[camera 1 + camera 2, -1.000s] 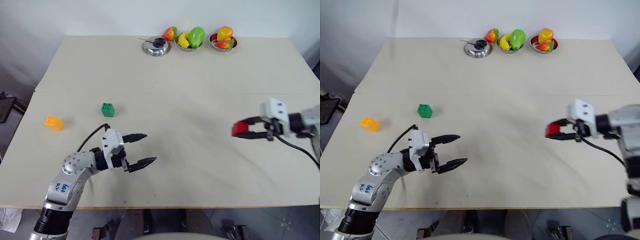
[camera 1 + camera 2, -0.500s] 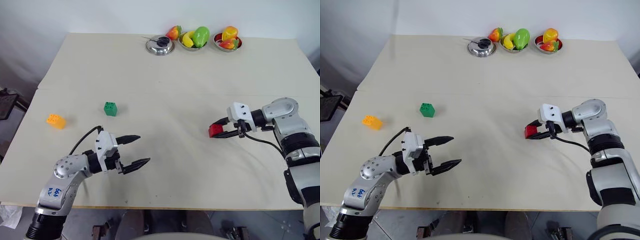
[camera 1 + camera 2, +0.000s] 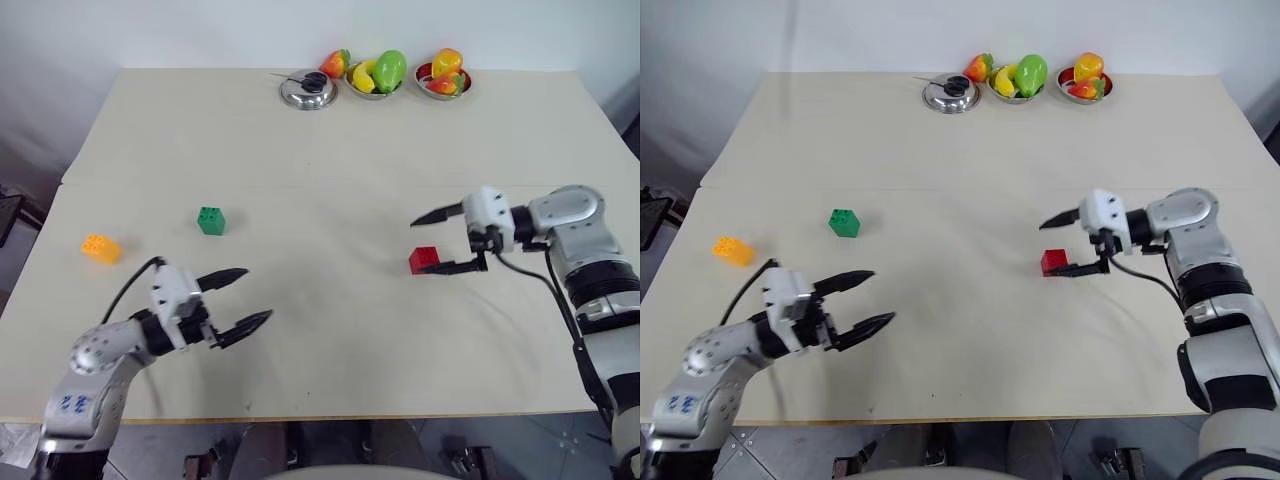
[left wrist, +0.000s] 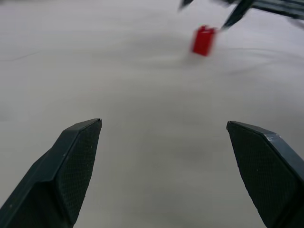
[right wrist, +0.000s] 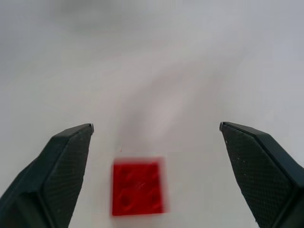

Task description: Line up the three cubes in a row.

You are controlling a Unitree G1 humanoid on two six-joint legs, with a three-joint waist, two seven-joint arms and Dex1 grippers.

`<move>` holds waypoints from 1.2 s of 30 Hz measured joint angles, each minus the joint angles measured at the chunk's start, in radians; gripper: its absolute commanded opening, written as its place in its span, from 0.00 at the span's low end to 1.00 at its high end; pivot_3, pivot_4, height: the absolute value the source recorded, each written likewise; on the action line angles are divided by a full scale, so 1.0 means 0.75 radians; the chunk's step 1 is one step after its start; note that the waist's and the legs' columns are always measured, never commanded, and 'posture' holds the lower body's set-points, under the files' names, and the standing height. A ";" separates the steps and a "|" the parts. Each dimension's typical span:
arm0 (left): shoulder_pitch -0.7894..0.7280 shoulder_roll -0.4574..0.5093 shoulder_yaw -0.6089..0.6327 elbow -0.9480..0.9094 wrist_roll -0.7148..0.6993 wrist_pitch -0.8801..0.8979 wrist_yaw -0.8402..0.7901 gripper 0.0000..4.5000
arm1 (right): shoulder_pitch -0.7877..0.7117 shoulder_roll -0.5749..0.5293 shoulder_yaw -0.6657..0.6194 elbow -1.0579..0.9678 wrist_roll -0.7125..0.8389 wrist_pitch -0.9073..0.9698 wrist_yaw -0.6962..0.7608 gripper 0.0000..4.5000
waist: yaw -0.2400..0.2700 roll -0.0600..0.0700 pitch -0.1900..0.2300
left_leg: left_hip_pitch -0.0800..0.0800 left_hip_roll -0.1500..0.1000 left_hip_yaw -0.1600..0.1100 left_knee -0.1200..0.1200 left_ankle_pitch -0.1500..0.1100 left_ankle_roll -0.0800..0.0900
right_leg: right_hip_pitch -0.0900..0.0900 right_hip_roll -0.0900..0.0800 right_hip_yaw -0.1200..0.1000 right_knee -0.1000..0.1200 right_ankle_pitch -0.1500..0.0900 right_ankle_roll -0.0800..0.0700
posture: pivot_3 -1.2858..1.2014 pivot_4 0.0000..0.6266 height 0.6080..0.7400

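My right gripper (image 3: 441, 241) stands wide over the red cube (image 3: 423, 260) (loose on the table (image 3: 330, 150)), so I should lift clear without nudging it.

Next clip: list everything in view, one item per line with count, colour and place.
red cube: 1, red, on the table right of centre, between the right gripper's open fingers, untouched
green cube: 1, green, left of centre
yellow cube: 1, orange-yellow, near the left edge
bowls: 2, steel, far edge
toy fruits: several, mixed colours, in and beside the bowls
table: 1, beige
left gripper: open, over the near left of the table
right gripper: open, around the red cube
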 measured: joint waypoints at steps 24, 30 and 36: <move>0.075 -0.186 0.276 0.011 -0.057 -0.011 0.376 1.00 | 1.101 0.228 -0.672 -1.078 0.182 0.371 -0.587 1.00 | 0.044 -0.005 0.001 | 0.003 -0.002 0.002 0.000 -0.005 0.000 | 0.000 0.000 0.006 0.003 0.000 -0.003 | 0.52 0.24 1.00; -0.311 -0.210 0.027 0.075 0.098 0.229 0.644 1.00 | 1.164 0.221 -0.742 -1.105 0.163 0.368 -0.606 1.00 | 0.037 -0.006 0.001 | 0.004 -0.002 0.006 0.000 -0.003 0.002 | 0.000 0.001 0.006 0.004 0.001 -0.001 | 0.52 0.24 1.00; -0.616 -0.267 -0.068 0.372 0.214 0.333 0.824 1.00 | 1.241 0.219 -0.749 -1.225 0.162 0.415 -0.642 1.00 | 0.043 -0.008 0.001 | 0.004 -0.002 0.006 0.000 -0.002 0.002 | 0.000 0.003 0.006 0.003 0.001 -0.001 | 0.52 0.24 1.00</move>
